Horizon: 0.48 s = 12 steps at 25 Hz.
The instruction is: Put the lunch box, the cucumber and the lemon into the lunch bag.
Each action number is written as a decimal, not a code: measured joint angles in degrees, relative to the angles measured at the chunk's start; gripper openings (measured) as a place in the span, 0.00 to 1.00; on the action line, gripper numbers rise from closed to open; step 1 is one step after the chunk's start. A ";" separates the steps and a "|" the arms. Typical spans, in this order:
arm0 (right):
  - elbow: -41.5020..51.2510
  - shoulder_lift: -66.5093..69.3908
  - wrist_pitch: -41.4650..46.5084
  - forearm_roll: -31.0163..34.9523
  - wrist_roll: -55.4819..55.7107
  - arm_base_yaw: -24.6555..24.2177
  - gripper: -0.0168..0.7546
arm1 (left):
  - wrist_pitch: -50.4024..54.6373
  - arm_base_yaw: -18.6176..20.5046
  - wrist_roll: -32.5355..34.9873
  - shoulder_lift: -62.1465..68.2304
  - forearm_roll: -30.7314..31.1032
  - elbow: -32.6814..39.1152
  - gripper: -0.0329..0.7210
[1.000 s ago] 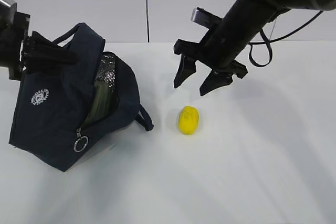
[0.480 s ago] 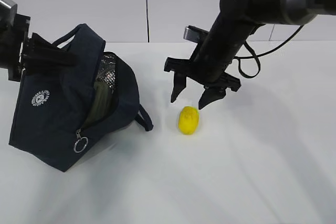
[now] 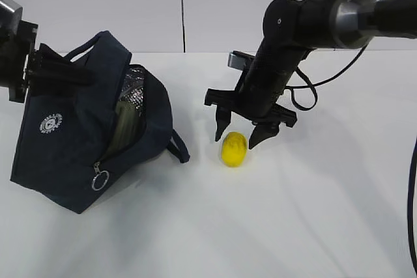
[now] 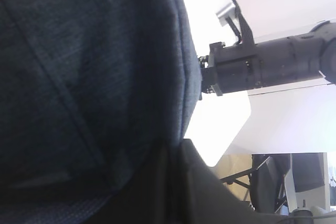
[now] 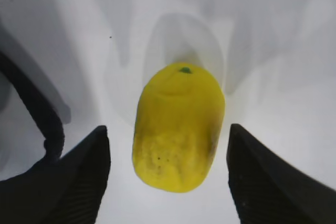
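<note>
The navy lunch bag (image 3: 65, 141) stands tilted at the left, mouth open toward the right. My left gripper (image 3: 81, 71) is shut on its upper rim by the handle. In the left wrist view the bag's fabric (image 4: 79, 77) fills most of the picture. A pale green lunch box (image 3: 125, 127) shows inside the opening. The cucumber is hidden. The yellow lemon (image 3: 234, 148) lies on the table right of the bag. My right gripper (image 3: 238, 139) hangs open just over it. In the right wrist view the lemon (image 5: 178, 129) lies between the fingers (image 5: 79, 177), apart from both.
The bag's silver lining (image 3: 135, 96) shows at the open mouth, and a ring zipper pull (image 3: 100, 178) hangs at the front. One loop handle (image 3: 179, 148) lies on the white table (image 3: 313, 213) between bag and lemon. A wall stands behind.
My right gripper has come down, from above the lemon to straddling it. The left gripper and the bag have stayed put.
</note>
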 joint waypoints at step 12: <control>-2.76 3.72 0.01 -0.82 0.68 1.00 0.69 | 0.00 0.00 0.00 0.00 0.10 0.00 0.04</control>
